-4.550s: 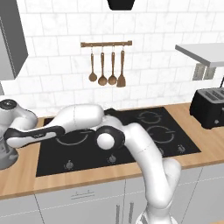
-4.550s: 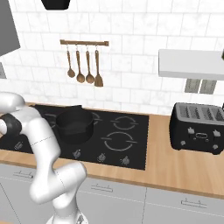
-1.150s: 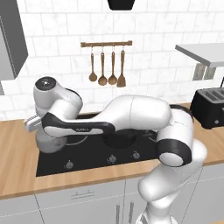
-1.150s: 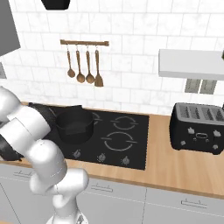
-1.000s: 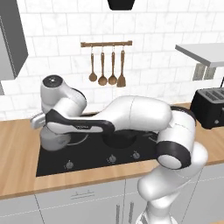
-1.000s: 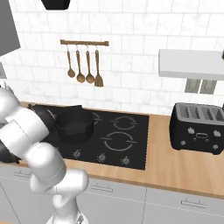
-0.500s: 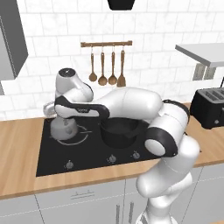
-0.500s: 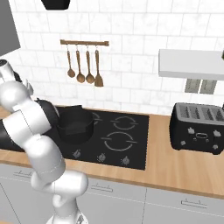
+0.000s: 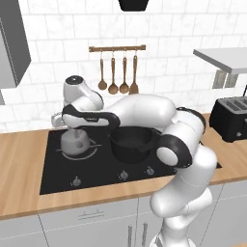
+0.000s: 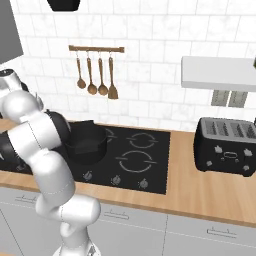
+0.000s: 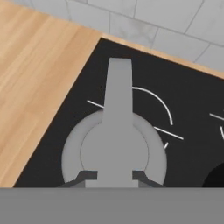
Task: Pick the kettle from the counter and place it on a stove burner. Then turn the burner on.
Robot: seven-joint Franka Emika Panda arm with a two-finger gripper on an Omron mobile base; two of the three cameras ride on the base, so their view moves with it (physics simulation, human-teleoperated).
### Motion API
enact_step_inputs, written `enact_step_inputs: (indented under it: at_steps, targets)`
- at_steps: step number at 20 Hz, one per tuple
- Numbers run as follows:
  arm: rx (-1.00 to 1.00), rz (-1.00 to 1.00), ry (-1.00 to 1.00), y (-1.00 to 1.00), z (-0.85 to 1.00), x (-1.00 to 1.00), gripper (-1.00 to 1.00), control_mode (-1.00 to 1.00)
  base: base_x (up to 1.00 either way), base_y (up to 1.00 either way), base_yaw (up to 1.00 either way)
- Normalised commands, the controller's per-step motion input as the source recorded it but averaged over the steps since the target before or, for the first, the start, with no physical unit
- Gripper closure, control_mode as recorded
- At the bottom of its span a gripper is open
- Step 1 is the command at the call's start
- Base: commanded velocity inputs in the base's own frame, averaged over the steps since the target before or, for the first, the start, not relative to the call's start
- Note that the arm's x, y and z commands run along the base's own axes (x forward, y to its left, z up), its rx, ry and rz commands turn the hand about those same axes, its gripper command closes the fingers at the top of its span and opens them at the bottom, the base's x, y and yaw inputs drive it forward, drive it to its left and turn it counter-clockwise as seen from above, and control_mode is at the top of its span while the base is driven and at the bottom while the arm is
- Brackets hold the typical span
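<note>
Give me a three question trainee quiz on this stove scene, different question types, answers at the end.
1. True or false: the kettle sits over the counter.
2. What is the gripper shut on? A) pot B) kettle handle C) spoon
3. Fill in: the toaster stands to the ___ of the stove in the right base view.

Key: 1 false, it is over the stove's black glass. 2 B. 3 right.
</note>
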Motion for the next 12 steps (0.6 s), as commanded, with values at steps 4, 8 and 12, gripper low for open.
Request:
enact_step_inputs:
  at_steps: [4, 8, 12]
  targets:
    - [-0.05, -0.02, 0.00, 0.00, -0.50, 0.09, 1.00, -1.00, 0.00, 0.00, 0.00]
    - [-0.06, -0.02, -0.01, 0.00, -0.11, 0.11, 1.00, -1.00, 0.00, 0.00, 0.00]
    - [0.00, -0.07, 0.00, -0.05, 0.00, 0.35, 1.00, -1.00, 0.00, 0.00, 0.00]
